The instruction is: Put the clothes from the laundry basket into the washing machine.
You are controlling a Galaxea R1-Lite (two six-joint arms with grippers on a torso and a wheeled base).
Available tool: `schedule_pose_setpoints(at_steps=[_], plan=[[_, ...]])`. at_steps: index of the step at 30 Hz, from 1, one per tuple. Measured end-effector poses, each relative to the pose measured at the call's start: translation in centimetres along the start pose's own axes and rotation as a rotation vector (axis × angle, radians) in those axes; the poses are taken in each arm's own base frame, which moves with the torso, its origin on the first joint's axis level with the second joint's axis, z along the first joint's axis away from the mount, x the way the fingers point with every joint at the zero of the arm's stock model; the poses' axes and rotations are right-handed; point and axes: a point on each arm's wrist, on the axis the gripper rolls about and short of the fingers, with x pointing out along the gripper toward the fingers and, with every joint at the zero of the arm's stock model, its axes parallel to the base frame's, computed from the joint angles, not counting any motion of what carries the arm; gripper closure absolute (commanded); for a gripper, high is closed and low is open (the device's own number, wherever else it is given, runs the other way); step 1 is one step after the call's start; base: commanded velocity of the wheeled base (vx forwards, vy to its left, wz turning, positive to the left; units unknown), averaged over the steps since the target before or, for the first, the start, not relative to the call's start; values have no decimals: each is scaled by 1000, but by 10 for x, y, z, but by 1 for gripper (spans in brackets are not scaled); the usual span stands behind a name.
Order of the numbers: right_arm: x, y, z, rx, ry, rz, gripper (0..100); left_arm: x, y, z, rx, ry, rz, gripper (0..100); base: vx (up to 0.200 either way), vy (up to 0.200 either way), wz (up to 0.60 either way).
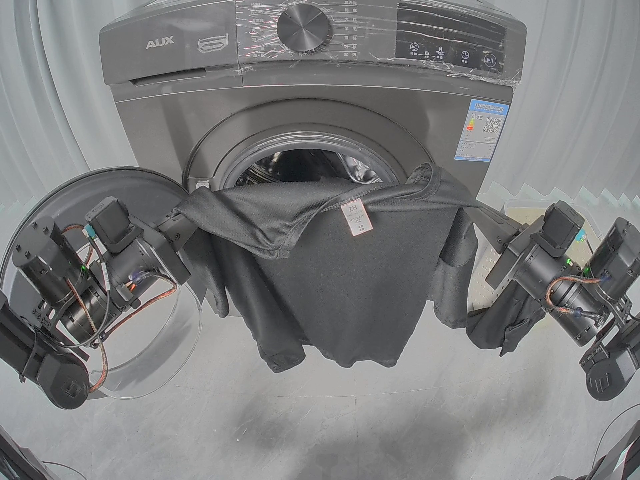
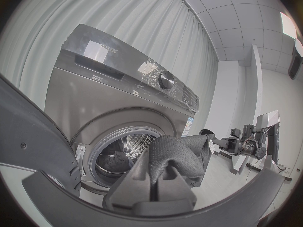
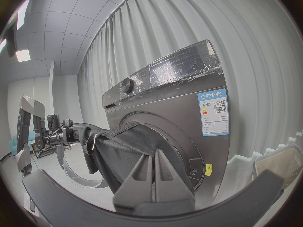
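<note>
Slack is the main worry: the shirt (image 1: pixel 347 268) is stretched between both hands in front of the washer's (image 1: pixel 167 121) open port, and most of its body hangs well below the port's lip. Pushed straight forward from here, the hanging part would likely fold against the washer's front and stay outside, or slide to the floor (image 1: pixel 333 421) once released. The sleeve dangling under the right hand (image 1: pixel 492 223) could snag on that arm. The open door (image 1: pixel 60 201) stands just beside the left hand (image 1: pixel 175 225), so a wide swing might knock it. Farther in, another dark garment (image 2: pixel 113 161) already lies in the drum (image 2: pixel 135 144) and could bunch the incoming cloth at the rim.

Both arms are raised to about port height, forearms angled inward, one at each side of the opening. Each hand is clamped tight on an upper edge of the shirt, with the collar and its white tag (image 1: pixel 356 216) between them. The basket (image 1: pixel 527 209) sits behind the right hand, beside the washer.
</note>
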Motion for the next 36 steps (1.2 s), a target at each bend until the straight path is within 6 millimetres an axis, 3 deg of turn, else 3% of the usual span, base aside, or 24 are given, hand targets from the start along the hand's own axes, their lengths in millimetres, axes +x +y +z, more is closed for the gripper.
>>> schedule_pose_setpoints(at_steps=[20,21,27,36], plan=[[0,4,0,6,1,10,100,-2,-1,1,0,-1,7,100,0,0,0],[0,4,-1,7,1,11,0,-1,-1,1,1,-6,12,100,0,0,0],[-5,6,-7,13,37,8,0,8,-3,10,9,-58,34,100,0,0,0],[-32,19,-41,32,239,33,0,36,-13,19,3,-133,36,100,0,0,0]])
